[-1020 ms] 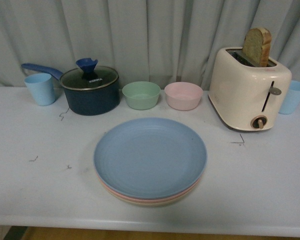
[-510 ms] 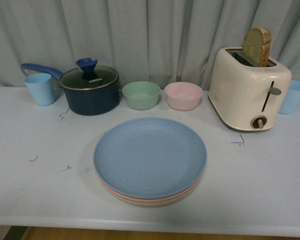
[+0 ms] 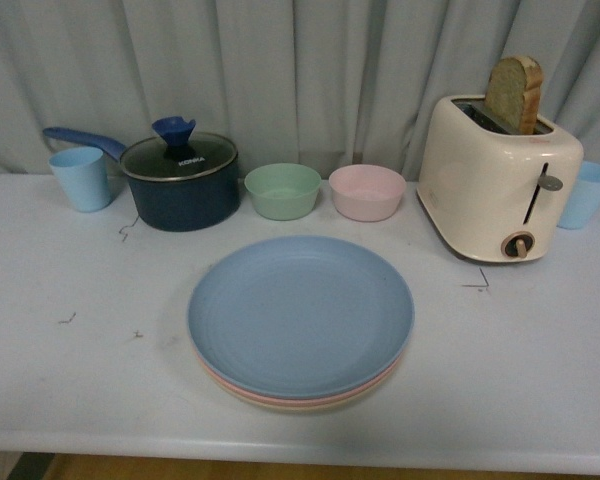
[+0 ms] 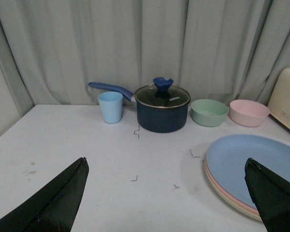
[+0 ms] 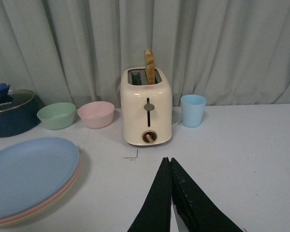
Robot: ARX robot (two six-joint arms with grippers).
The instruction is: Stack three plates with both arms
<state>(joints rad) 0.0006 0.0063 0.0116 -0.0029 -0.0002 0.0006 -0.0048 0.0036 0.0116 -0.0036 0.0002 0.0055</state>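
Cream plate (image 3: 310, 405) and pink plate (image 3: 280, 397) show rims only beneath blue plate (image 3: 300, 312). Left gripper (image 4: 166, 198) spread wide, empty; right gripper (image 5: 171, 203) closed, empty. Nothing has shifted since earlier.

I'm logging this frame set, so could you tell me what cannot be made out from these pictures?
- Lower two plates: the blue plate covers all but their pink and cream rims.
- Pot contents: hidden by its lid in every view.
- Right blue cup: partly behind the toaster in the front view.
- Both arms: outside the front view.
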